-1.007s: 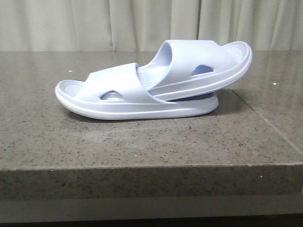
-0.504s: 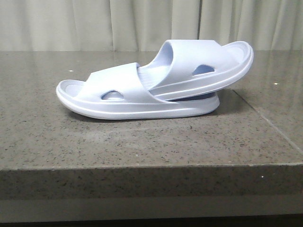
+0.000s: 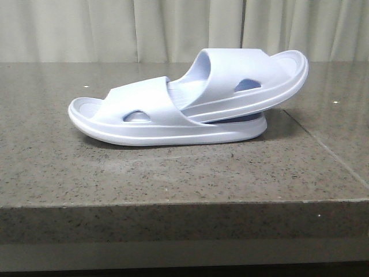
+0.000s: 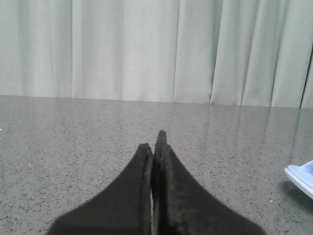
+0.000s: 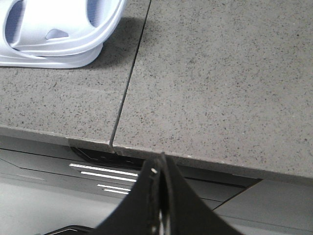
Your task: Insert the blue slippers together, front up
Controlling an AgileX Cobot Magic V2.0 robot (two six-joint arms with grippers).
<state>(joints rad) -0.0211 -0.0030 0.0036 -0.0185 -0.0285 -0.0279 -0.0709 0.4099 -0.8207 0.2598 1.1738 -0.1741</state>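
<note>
— Front view first?
— Blue slippers (image 3: 187,104) side-on near the middle of the speckled grey bench (image 3: 173,173). Lower slipper (image 3: 144,118) flat on its sole, toe to the left. Upper slipper (image 3: 248,78) pushed heel-first under the lower one's strap, toe tilted up to the right. Pale curtain (image 3: 115,29) behind. No arm or fingers visible here.

— Left wrist view?
— Left gripper (image 4: 157,147) held low over bare bench, aimed level toward the curtain. Dark fingers (image 4: 142,166) pressed together, tips touching, nothing between them. Only a sliver of a slipper's edge at the frame border, well apart from the tips.

— Right wrist view?
— Right gripper (image 5: 161,166) angled down past the bench's front edge, beside a seam (image 5: 132,78) between slabs. Fingers (image 5: 149,191) closed tight, empty. Nested slippers' ends in the far corner, well apart from the tips.
</note>
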